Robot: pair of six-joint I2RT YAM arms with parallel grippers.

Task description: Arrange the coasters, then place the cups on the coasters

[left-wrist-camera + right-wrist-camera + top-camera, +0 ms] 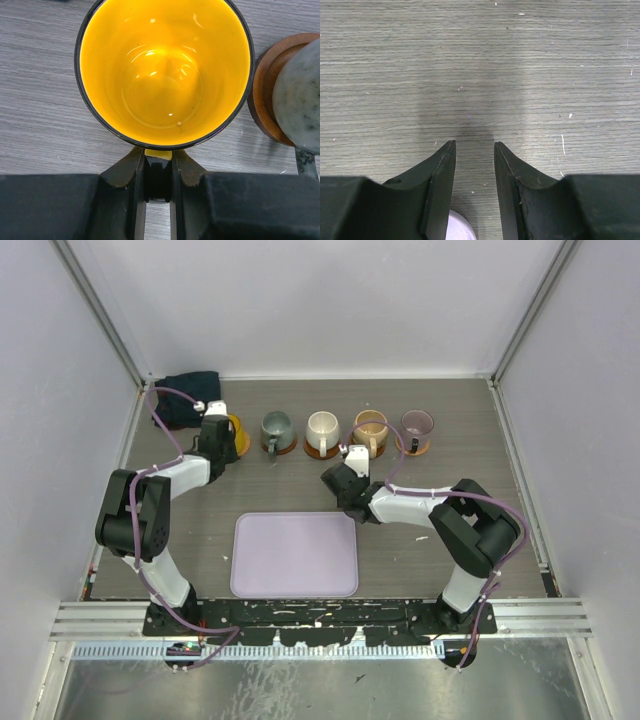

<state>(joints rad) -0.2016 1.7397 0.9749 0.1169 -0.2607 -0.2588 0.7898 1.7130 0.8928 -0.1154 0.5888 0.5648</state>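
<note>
Five cups stand in a row at the back. The yellow cup (pixel 238 434) (pixel 165 70) is at the left end, and my left gripper (pixel 216 432) (pixel 158 152) is shut on its dark handle (pixel 158 175). Its wide body hides whatever lies under it. To its right, the grey-green cup (pixel 275 429) (pixel 300 95), white cup (pixel 322 429), tan cup (pixel 371 427) and purple-grey cup (pixel 416 425) each rest on a brown coaster (pixel 264 85). My right gripper (pixel 336 483) (pixel 475 145) hangs open over bare table in front of the white cup, with nothing between its fingers.
A lavender tray (pixel 295 555) (pixel 459 227) lies in the near middle of the table. A dark cloth (pixel 186 412) sits in the back left corner, just behind the left gripper. Grey walls enclose the table on three sides.
</note>
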